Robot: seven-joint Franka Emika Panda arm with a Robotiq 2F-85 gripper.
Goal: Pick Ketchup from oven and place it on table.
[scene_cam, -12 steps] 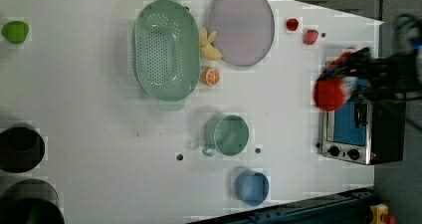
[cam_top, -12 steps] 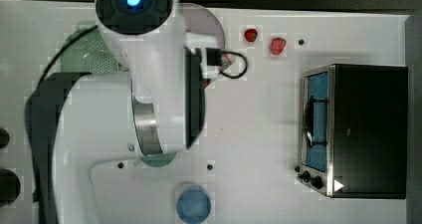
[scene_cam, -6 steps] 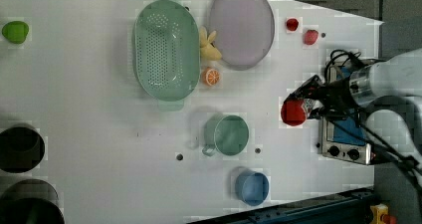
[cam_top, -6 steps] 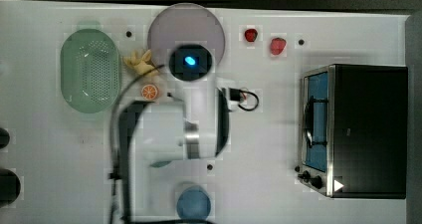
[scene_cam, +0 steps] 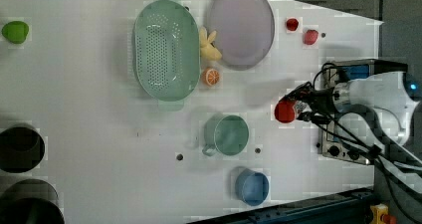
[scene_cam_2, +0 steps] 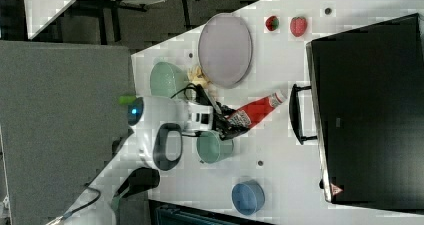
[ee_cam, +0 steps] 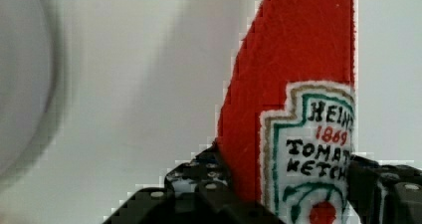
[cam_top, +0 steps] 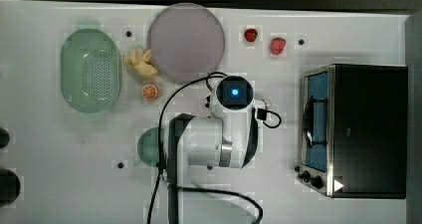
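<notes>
My gripper (scene_cam_2: 231, 124) is clamped on the ketchup (scene_cam_2: 257, 109), fingers (ee_cam: 199, 184) pressing both sides of its labelled body. I hold it above the table (scene_cam_2: 280, 150), outside the oven (scene_cam_2: 370, 110), between the purple plate (scene_cam_2: 225, 50) and the oven door handle in the right view

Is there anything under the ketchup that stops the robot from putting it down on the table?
Nothing visible does. The gripper holds the ketchup over a bare patch of the table. The nearest things sit off to the sides: the purple plate, the green cup and the oven.
</notes>
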